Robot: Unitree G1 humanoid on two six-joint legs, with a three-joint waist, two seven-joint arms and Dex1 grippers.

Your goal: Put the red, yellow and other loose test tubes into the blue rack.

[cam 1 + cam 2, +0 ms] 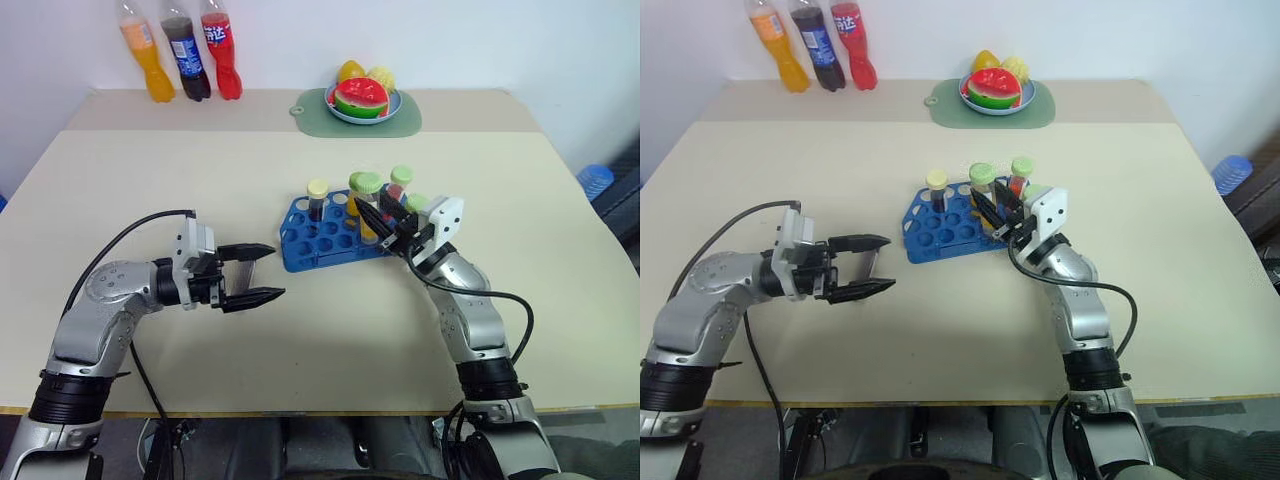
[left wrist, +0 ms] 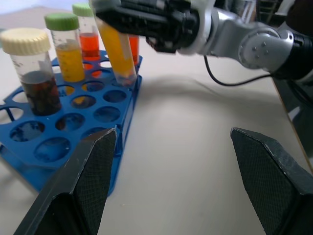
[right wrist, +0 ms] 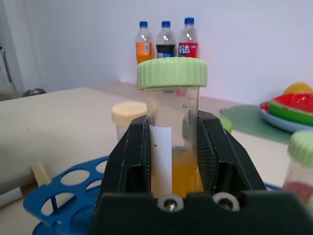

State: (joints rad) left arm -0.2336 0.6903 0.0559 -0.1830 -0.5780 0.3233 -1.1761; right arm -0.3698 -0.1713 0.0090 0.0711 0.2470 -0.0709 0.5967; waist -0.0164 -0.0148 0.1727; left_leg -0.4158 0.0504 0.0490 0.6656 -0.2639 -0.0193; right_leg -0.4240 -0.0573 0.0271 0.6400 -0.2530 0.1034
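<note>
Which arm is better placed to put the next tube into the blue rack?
The right. The right gripper already holds a yellow tube, its tip at the blue rack. The left gripper is open, empty and beside the rack.

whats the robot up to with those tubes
The right claw is shut on a yellow tube with a green cap, holding it over the blue rack. Four tubes already stand in the rack: a dark one with a cream cap, a yellow one and two red ones. The left claw hangs open beside the rack, holding nothing.
</note>
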